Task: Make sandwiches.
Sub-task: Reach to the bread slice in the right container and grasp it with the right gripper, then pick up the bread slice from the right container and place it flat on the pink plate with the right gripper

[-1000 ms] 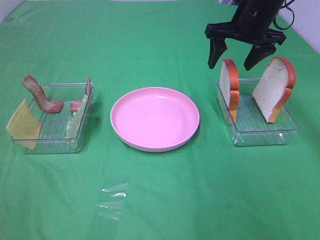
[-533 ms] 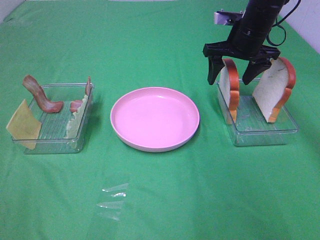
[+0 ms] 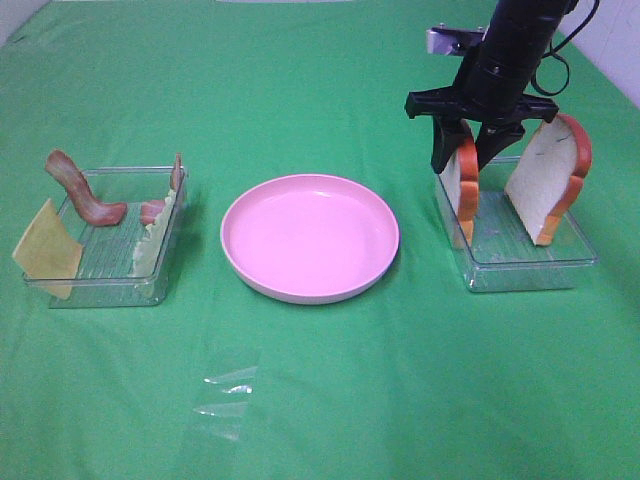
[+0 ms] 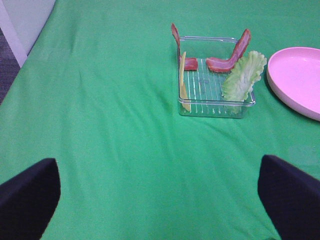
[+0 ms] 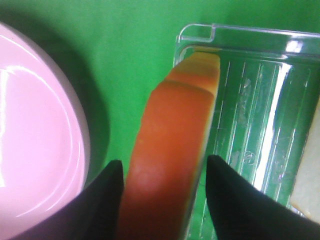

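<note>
Pinching the bread slice (image 3: pixel 462 200) nearest the plate (image 3: pixel 310 293): right end effector (image 3: pixel 464 162); left end effector (image 4: pixel 158 165) spread.

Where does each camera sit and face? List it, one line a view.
Exterior high: mounted high, looking down at the pink plate between two trays; right claw at the bread tray.
Left wrist: on the left arm, facing the fillings tray; tips of the open left claw show.
Right wrist: on the right arm, looking down at the bread slice its claw grips.
Shared: all three show the plate.
</note>
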